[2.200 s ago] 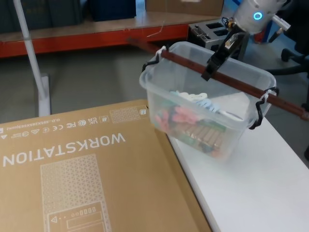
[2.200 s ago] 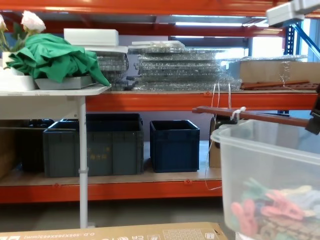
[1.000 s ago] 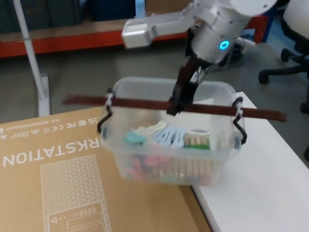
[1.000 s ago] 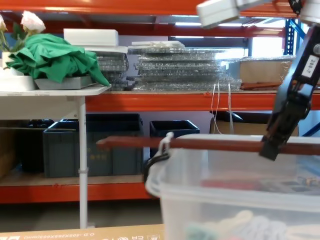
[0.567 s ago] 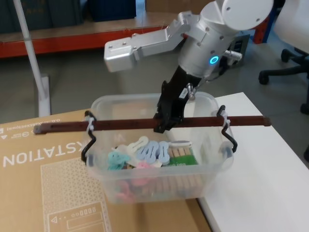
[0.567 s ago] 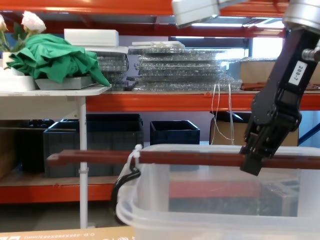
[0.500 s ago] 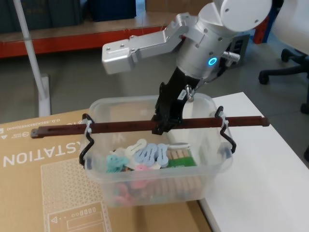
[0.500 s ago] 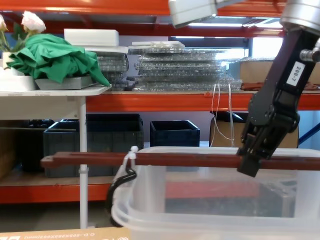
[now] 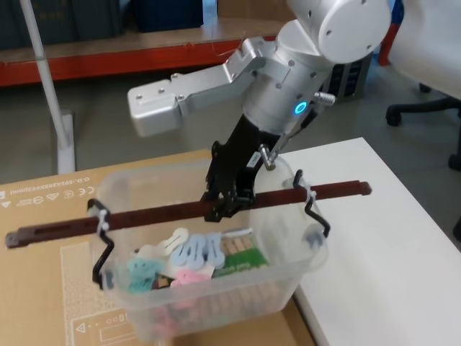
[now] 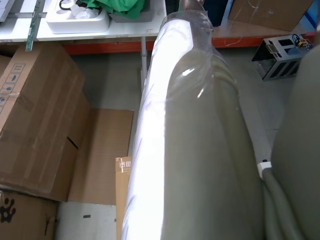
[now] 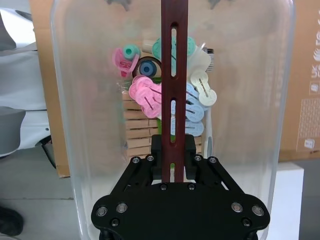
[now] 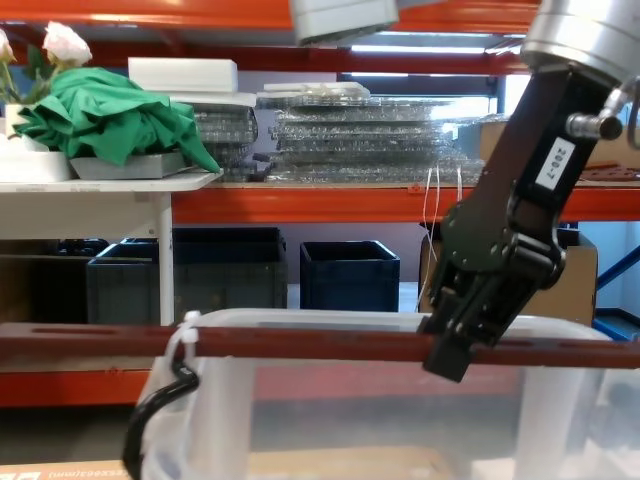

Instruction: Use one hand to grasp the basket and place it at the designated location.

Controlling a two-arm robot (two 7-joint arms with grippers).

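Translucent basket (image 9: 282,277) hangs low in your frame's centre, above the cardboard box (image 9: 43,288). Your right end effector (image 9: 225,207) clamps its handle (image 9: 144,213).

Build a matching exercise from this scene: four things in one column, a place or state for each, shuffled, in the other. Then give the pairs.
1. right gripper
2. basket
3. cardboard box
4. green cloth

A. heaped on the side table
B. held up, pegs inside
C. shut on the rod handle
D. flat, print up, under the basket

Pairs: 1-C, 2-B, 3-D, 4-A.
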